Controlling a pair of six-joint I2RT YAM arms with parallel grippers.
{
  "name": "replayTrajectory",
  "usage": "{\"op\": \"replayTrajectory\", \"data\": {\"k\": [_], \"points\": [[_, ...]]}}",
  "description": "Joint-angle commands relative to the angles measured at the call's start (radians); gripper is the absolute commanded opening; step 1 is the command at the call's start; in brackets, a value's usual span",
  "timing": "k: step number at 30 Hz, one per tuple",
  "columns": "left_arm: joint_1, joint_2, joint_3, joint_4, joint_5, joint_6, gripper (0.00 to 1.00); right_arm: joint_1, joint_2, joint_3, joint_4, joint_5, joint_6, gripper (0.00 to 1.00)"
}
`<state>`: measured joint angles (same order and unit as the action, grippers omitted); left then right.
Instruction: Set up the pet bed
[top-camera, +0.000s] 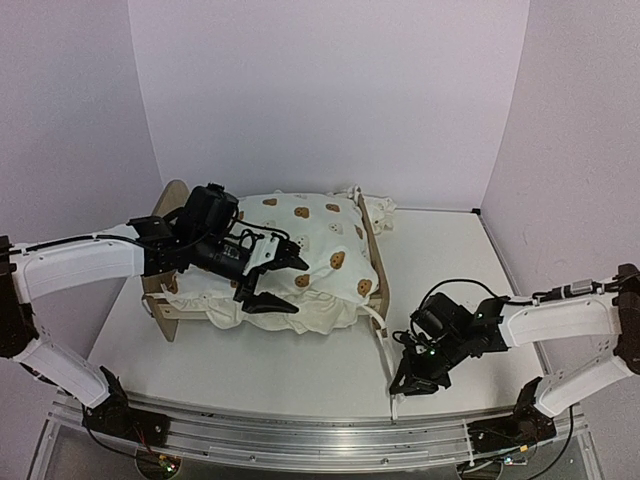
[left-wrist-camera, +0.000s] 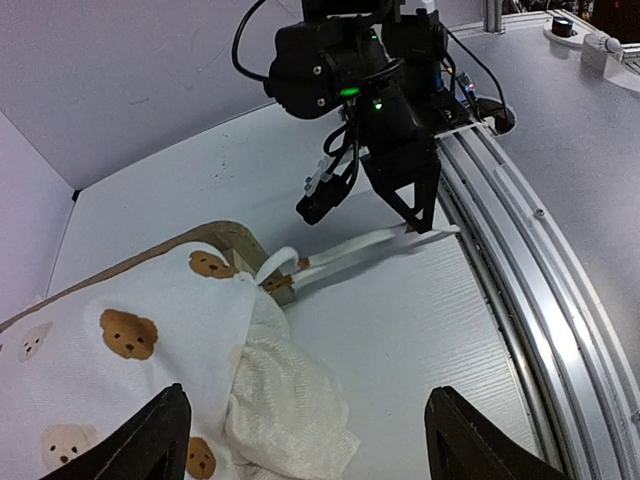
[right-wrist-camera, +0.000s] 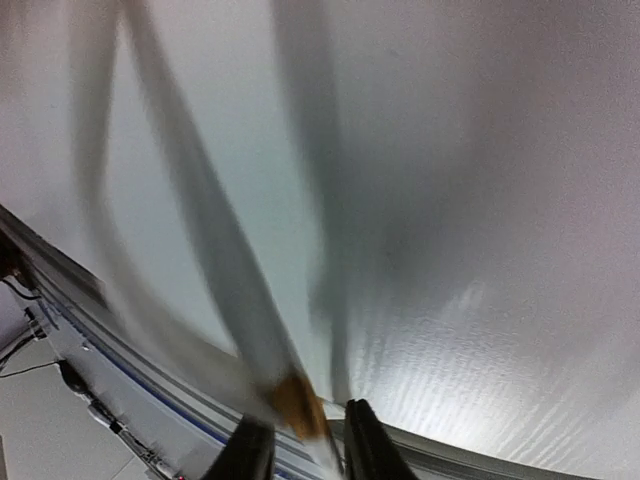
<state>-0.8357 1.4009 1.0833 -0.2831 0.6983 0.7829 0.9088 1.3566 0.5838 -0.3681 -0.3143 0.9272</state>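
Note:
The pet bed (top-camera: 170, 205) stands left of centre, a light-wood frame under a cream bear-print duvet (top-camera: 320, 240) whose fuzzy underside bulges over the front side (top-camera: 300, 310). My left gripper (top-camera: 280, 278) hovers open over that front edge; in the left wrist view its fingers (left-wrist-camera: 150, 440) straddle the duvet corner (left-wrist-camera: 280, 400) without touching it. White tie strings (top-camera: 385, 350) trail from the bed's right end board (left-wrist-camera: 235, 240) toward my right gripper (top-camera: 410, 380). Its jaws are parted, with the brown-tipped string end (right-wrist-camera: 295, 400) lying between them.
An aluminium rail (top-camera: 300, 435) runs along the near table edge, right by the right gripper (left-wrist-camera: 370, 215). A cream bundle (top-camera: 378, 210) with ties sits behind the bed's right end. Lavender walls close in the back and sides.

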Motion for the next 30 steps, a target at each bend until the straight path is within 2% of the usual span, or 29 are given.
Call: {"op": "replayTrajectory", "data": {"k": [1, 4, 8, 13, 17, 24, 30], "points": [[-0.065, -0.043, -0.100, 0.081, 0.059, -0.076, 0.81, 0.004, -0.025, -0.010, -0.086, 0.073, 0.059, 0.37], [-0.101, -0.053, -0.143, 0.122, 0.056, -0.108, 0.80, 0.010, -0.078, -0.003, -0.169, 0.143, 0.048, 0.41], [-0.142, -0.051, -0.194, 0.203, 0.042, -0.175, 0.79, 0.067, -0.133, 0.023, -0.248, 0.269, -0.003, 0.41], [-0.163, -0.046, -0.258, 0.319, 0.026, -0.239, 0.78, 0.191, -0.106, 0.071, -0.226, 0.404, -0.077, 0.41], [-0.163, -0.040, -0.277, 0.380, -0.011, -0.289, 0.77, 0.257, -0.048, 0.087, -0.162, 0.417, -0.109, 0.42], [-0.163, -0.042, -0.287, 0.404, -0.031, -0.307, 0.77, 0.300, 0.048, 0.069, -0.014, 0.374, -0.098, 0.45], [-0.163, -0.045, -0.290, 0.419, -0.039, -0.323, 0.77, 0.300, 0.134, 0.058, -0.015, 0.368, -0.074, 0.37]]}}
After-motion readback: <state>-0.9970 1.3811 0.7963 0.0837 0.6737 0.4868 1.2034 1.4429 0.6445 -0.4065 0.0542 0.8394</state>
